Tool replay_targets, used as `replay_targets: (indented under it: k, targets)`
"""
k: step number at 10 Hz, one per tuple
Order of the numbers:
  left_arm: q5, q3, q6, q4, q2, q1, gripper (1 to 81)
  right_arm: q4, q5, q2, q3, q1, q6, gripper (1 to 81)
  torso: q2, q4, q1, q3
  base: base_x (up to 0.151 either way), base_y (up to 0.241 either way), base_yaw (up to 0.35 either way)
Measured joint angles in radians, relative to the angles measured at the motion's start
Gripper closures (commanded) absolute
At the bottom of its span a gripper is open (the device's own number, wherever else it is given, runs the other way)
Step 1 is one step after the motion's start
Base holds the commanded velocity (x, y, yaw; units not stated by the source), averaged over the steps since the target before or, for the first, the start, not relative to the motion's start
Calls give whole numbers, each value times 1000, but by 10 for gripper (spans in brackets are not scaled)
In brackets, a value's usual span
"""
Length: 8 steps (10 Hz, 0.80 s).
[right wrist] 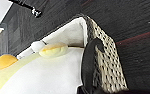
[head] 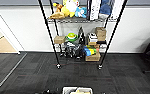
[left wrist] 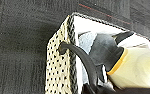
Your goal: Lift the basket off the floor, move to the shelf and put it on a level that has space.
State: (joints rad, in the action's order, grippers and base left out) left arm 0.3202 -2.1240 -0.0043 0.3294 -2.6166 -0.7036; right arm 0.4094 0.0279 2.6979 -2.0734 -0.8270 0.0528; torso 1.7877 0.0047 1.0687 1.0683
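The basket (head: 77, 90) is sitting low in the head view, on the near side of the shelf (head: 81, 32) and well apart from it, with a stretch of dark floor (head: 36, 72) lying between the two. The shelf is standing against a white wall (head: 141, 30) on small castors; its tier of plush toys (head: 67, 9) and white books (head: 94, 8) is showing high up, and lower tiers are carrying cardboard boxes (head: 100, 32) and other small items. To the shelf's left a strip of tan wooden flooring (head: 1, 46) is showing beyond the carpet.

In the left wrist view the basket's woven side (left wrist: 56, 67) and dark rim (left wrist: 71, 45) are showing close, with one black loop handle (left wrist: 83, 60) arching up off the weave — a grey and pale yellow soft toy (left wrist: 121, 65) is lying inside against the white lining. In the right wrist view the other handle (right wrist: 87, 65) is curving over the opposite woven wall (right wrist: 108, 60), beside the same pale toy (right wrist: 41, 75).

Whether either claw is clenched or released cannot be told — the fingers are not showing clearly.
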Motion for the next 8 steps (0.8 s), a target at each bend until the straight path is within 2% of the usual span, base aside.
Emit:
replay_targets:
  k: [5,8]
  targets:
    - [-34,201,-1,46,118,0,811,33,-63,-111,174,-29,1,811,-169,0,-111,-108,0,0,0]
    - [-52,275,-1,79,162,-1,811,42,-108,-181,288,-29,8,811,-269,0,-177,-158,0,0,0]
